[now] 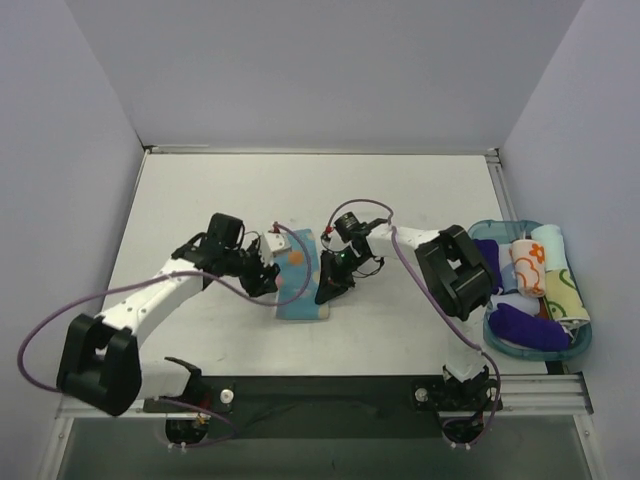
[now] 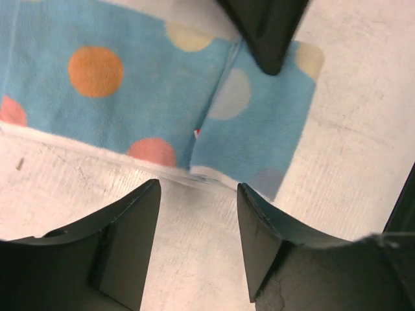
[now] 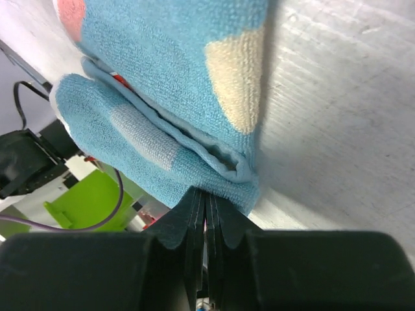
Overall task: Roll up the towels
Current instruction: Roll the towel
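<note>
The light blue towel (image 1: 300, 275) with orange and yellow dots lies flat on the table between my two grippers. Its near end is folded over; the fold shows in the left wrist view (image 2: 214, 97) and the right wrist view (image 3: 162, 136). My left gripper (image 1: 268, 275) is open and empty just left of the towel's white edge, its jaws apart (image 2: 198, 194) over bare table. My right gripper (image 1: 328, 285) is shut, its tips (image 3: 205, 194) pressed against the folded edge, with no cloth seen between them. The white towel with orange prints (image 1: 528, 268) lies rolled in the basket.
A blue basket (image 1: 580, 345) stands at the right edge, holding purple rolled cloths (image 1: 530, 328) and other rolled towels. The right gripper's tip shows in the left wrist view (image 2: 266, 32) at the towel's far edge. Grey walls enclose the table.
</note>
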You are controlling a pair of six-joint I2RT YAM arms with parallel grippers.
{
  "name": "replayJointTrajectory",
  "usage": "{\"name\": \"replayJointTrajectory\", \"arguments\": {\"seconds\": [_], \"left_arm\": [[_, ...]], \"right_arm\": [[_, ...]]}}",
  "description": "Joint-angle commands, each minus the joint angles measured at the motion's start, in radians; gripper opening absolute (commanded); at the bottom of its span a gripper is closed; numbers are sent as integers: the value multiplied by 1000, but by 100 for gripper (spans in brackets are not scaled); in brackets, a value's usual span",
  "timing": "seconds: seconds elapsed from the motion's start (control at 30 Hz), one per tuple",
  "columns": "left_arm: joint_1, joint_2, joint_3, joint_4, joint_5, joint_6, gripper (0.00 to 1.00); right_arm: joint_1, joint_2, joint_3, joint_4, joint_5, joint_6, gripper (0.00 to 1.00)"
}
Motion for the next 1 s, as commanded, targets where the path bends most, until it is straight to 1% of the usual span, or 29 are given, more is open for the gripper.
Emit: {"name": "replayJointTrajectory", "arguments": {"seconds": [0.0,0.03,0.07,0.1,0.13,0.17,0.27,0.4,0.5,0.6,0.67,0.7,0.73,0.77,0.83,0.87,0.97], "left_arm": [[-85,-143,-75,18,-78,125,62],[-166,-195,-101,27,-125,143,62],[-211,-215,-121,47,-209,179,64],[-254,-232,-164,61,-262,193,65],[-354,-246,-180,75,-308,203,65],[-396,-243,-190,102,-403,214,66],[-514,-201,-216,176,-515,216,66],[-584,-175,-243,250,-610,263,68],[-631,-161,-269,270,-631,291,68],[-647,-123,-293,294,-647,291,68],[-647,-83,-296,293,-654,276,63],[-647,-68,-292,276,-649,269,59],[-647,-45,-283,252,-641,263,53],[-644,-36,-272,200,-626,230,37],[-624,-34,-264,126,-588,197,23],[-615,-39,-261,104,-490,176,14],[-581,-37,-243,26,-390,159,4]], "right_arm": [[19,-24,32,-88,71,-61,4],[25,-27,33,-89,74,-62,5],[28,-32,33,-94,79,-68,7],[36,-35,35,-95,85,-72,10],[41,-35,41,-98,88,-75,11],[47,-33,44,-104,91,-79,14],[59,-18,58,-120,99,-88,19],[61,3,67,-131,100,-90,23],[61,23,79,-134,93,-87,23],[61,37,95,-138,86,-82,23],[62,40,101,-143,83,-84,23],[61,37,102,-147,89,-85,23],[59,33,102,-149,93,-87,23],[56,28,101,-149,96,-88,23],[47,17,95,-151,99,-87,23],[44,14,95,-147,97,-87,24],[27,14,105,-149,74,-90,26]]}}
